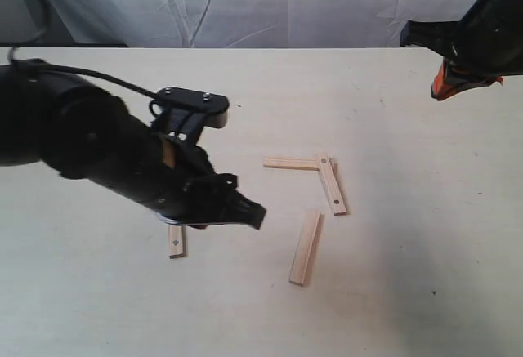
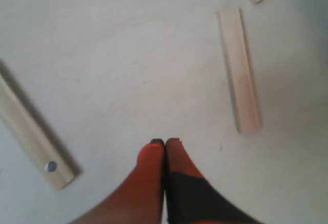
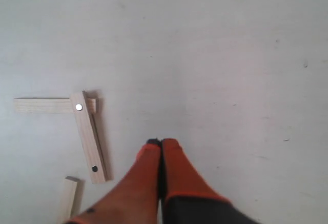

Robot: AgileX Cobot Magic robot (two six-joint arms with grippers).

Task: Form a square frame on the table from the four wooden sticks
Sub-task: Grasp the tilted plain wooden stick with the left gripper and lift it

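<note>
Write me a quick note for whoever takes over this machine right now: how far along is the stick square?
Left gripper: fingers shut, empty, over the table between two loose sticks.
Right gripper: shut, empty, off to the right.
Done: back stick and right-hand stick overlap at one corner.
Left: third stick and fourth stick, partly under the left arm, lie loose; two sides to place.

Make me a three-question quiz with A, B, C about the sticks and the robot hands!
1. The two joined sticks lie: A on the cloth; B right of the left gripper in the exterior view; C on the floor.
2. Sticks on the table: A two; B six; C four.
3. The left gripper is: A shut, empty; B wide open; C holding a stick.
Answers: B, the exterior view shows them there; C, two joined, two loose; A, its fingers touch, nothing between.
</note>
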